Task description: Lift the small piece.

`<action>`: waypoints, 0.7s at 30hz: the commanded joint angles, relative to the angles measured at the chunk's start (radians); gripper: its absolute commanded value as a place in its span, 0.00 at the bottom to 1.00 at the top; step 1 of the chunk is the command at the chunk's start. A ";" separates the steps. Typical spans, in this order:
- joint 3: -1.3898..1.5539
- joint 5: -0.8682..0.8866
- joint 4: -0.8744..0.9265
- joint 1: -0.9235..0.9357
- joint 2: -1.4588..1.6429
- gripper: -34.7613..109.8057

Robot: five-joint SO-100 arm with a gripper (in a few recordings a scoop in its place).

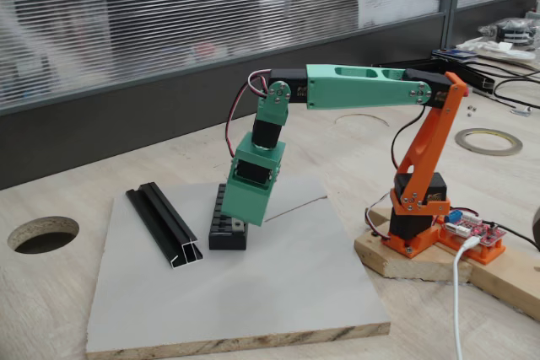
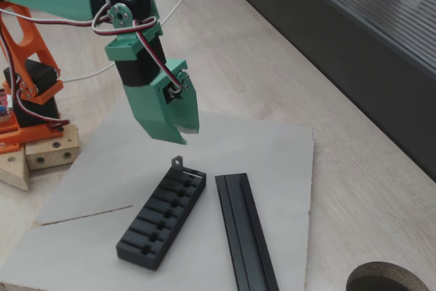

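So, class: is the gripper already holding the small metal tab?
No: in a fixed view the gripper hangs above the small tab, which stands at the end of the ribbed black block, with clear space between them.

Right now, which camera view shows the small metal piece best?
The fixed view looking down past the gripper shows it best: the small piece stands at the far end of the ribbed black block, unobstructed. In the other fixed view, the gripper covers part of the block; I can still make the piece out just below the fingers.

The arm reaches out level, its wrist bent steeply down; the green gripper (image 2: 182, 135) hangs in the air with its fingers (image 2: 191, 110) partly open.
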 commanded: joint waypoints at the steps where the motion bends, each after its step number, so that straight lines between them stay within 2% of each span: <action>1: -0.002 -0.057 0.052 0.014 0.029 0.42; 6: -0.006 -0.192 0.054 0.017 0.029 0.49; 10: -0.006 -0.218 0.052 0.017 0.017 0.54; 16: -0.008 -0.218 -0.018 0.021 0.009 0.54; 21: -0.006 -0.219 -0.097 0.126 0.008 0.55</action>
